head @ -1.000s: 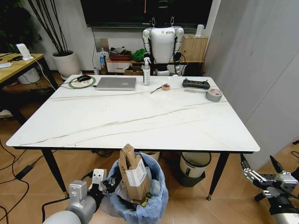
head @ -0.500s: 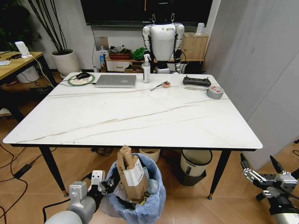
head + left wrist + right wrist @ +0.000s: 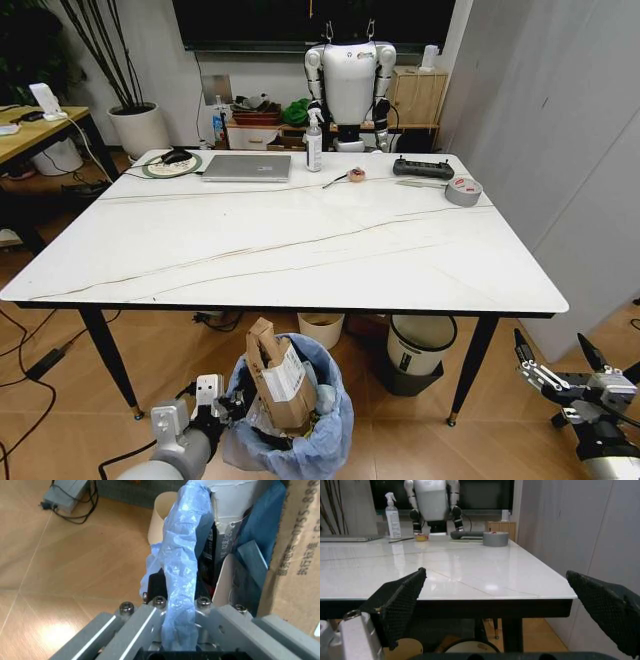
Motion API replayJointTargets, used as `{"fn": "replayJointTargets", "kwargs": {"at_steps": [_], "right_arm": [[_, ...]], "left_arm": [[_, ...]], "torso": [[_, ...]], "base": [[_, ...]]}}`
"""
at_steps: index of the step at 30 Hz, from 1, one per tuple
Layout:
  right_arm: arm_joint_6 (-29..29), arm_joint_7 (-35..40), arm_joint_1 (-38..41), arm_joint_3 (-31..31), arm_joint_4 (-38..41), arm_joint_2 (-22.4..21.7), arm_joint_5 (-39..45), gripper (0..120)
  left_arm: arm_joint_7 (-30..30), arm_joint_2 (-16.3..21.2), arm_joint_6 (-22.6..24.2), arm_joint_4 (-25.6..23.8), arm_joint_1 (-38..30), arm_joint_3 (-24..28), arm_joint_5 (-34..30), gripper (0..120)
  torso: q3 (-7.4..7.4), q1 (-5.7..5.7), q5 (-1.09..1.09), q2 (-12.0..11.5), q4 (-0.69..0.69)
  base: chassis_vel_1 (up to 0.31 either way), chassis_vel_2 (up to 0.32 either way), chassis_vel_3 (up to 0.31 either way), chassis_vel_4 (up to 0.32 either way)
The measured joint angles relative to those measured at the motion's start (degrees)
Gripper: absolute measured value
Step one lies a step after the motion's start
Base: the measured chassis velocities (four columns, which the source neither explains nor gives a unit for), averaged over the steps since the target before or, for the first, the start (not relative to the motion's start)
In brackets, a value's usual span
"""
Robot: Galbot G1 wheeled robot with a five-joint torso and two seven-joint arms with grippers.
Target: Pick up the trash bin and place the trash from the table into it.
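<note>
The trash bin (image 3: pixel 300 430), lined with a crinkled blue bag, hangs from my left gripper above the floor in front of the table (image 3: pixel 300 245). My left gripper (image 3: pixel 222 398) is shut on its rim; in the left wrist view the blue bag's edge (image 3: pixel 182 566) runs between the closed fingers of that gripper (image 3: pixel 177 605). Trash fills the bin, with a torn brown cardboard box (image 3: pixel 275 380) (image 3: pixel 295 555) sticking up out of it. My right gripper (image 3: pixel 553 362) (image 3: pixel 495 575) hangs open at the lower right, beside the table's front corner, holding nothing.
On the table's far side lie a silver laptop (image 3: pixel 248 167), a spray bottle (image 3: pixel 314 145), a black controller (image 3: pixel 422 169) and a grey tape roll (image 3: pixel 463 190). Under the table stand a cream bucket (image 3: pixel 322 328) and a grey bin (image 3: pixel 420 345). A wall runs along the right.
The whole head view has shifted slightly, so the camera moved. My left gripper keeps its hold on the bin's rim and the right gripper stays open in the same place.
</note>
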Motion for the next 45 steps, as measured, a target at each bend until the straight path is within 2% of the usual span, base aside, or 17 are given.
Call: {"fn": "replayJointTargets", "kwargs": {"at_steps": [12,21,28,33,43,45], "right_arm": [[0.0,0.0,0.0,0.0,0.0,0.0,0.0,100],[0.0,0.0,0.0,0.0,0.0,0.0,0.0,100],[0.0,0.0,0.0,0.0,0.0,0.0,0.0,100],[0.0,0.0,0.0,0.0,0.0,0.0,0.0,100],[0.0,0.0,0.0,0.0,0.0,0.0,0.0,100],[0.0,0.0,0.0,0.0,0.0,0.0,0.0,100]], "left_arm": [[0.04,-1.76,-0.18,0.49,1.8,-1.35,1.22,0],[0.1,-1.82,-0.29,0.58,2.06,-1.54,1.48,0],[0.43,-2.66,-0.52,2.52,1.0,-1.48,1.96,0],[0.43,-3.13,-0.52,3.0,0.44,-1.38,1.96,0],[0.5,-4.52,-0.57,5.36,-1.34,-0.9,2.02,0],[0.5,-4.59,-0.57,5.41,-1.42,-0.87,2.03,0]], "torso": [[-1.9,-1.46,0.0,-3.36,0.0],[-2.3,-1.74,0.0,-4.04,0.0],[-3.68,-2.78,0.0,-6.48,0.0],[-4.22,-3.19,0.0,-7.4,0.0],[-6.62,-4.89,0.0,-11.51,0.0],[-6.73,-4.95,0.0,-11.69,0.0]], "base": [[0.0,0.0,0.0,0.0],[0.0,0.0,0.0,0.0],[0.0,0.0,0.0,0.0],[0.0,0.0,0.0,0.0],[0.0,0.0,0.0,0.0],[0.0,0.0,0.0,0.0]]}}
